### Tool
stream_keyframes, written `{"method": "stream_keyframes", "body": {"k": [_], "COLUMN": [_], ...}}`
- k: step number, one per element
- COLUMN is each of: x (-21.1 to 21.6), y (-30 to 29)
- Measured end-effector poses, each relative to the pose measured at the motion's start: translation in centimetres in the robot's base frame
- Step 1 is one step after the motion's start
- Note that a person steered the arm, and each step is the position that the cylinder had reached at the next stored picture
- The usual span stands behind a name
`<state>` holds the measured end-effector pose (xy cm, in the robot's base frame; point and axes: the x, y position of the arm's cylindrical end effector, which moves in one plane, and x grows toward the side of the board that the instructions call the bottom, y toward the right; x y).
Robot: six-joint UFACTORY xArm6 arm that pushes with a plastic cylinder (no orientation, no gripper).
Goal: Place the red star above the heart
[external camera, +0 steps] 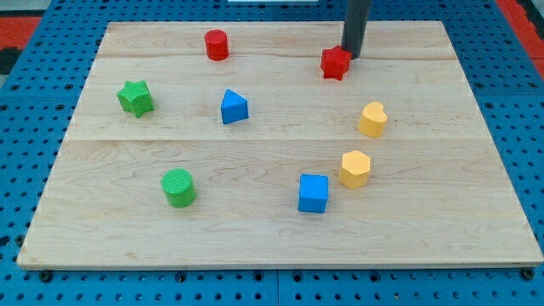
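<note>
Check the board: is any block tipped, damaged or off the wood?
Nothing stands out. All eight blocks sit flat on the wooden board, none broken or overhanging. My tip rests beside the red star, which lies toward the view's top from the yellow heart.

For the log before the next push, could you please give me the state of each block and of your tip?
red star: flat on board, touching my tip, above the heart
my tip: down at the star's upper right
yellow heart: untouched
yellow hexagon: apart from the blue cube
blue cube: untouched
blue triangle: alone
red cylinder: upright
green star: alone
green cylinder: upright
</note>
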<state>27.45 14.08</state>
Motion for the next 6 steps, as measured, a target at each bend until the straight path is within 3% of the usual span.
{"method": "stream_keyframes", "body": {"k": [1,2,3,4,6], "x": [-0.7,-5.7,-4.4,-1.1,-8.0], "y": [3.3,-4.4,-8.3,-4.3,-11.8]}}
